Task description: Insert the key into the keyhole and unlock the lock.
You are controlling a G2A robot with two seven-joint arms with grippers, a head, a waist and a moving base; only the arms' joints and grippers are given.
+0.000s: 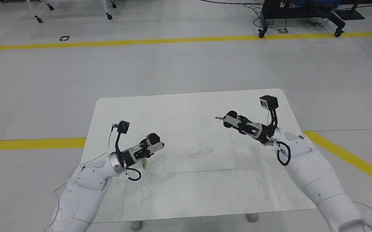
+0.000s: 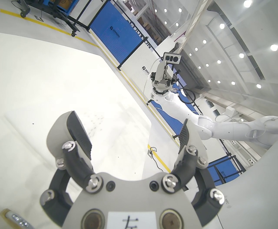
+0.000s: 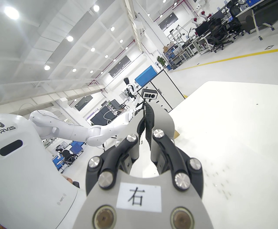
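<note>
Top view: a white table (image 1: 192, 109) with rounded corners, with one arm reaching in over it from each side.

The left end effector (image 1: 156, 143) hangs over the near left part of the table, pointing toward the middle. In the left wrist view, the left end effector (image 2: 129, 121) is released. Its two ribbed black pads (image 2: 79, 132) stand wide apart, with bare table between them.

A small brass-coloured object (image 1: 145, 161) sits just beside the left wrist, on the side nearer the robot. The left wrist view catches the brass-coloured object (image 2: 12, 216) at its corner, tan with a silvery part. It is too small and too cut off to tell whether it is the lock, or whether it lies on the table.

The right end effector (image 1: 228, 117) is over the right half of the table and well apart from the left one, pointing back toward it. It is clenched on the key (image 1: 219, 118), whose thin metal tip sticks out past the fingertips. In the right wrist view the ribbed pads (image 3: 149, 123) are pressed close together, with a thin dark edge showing in the seam between them.

A small tan piece (image 3: 177, 134) shows just past one finger in the right wrist view, and what it is cannot be told.
</note>
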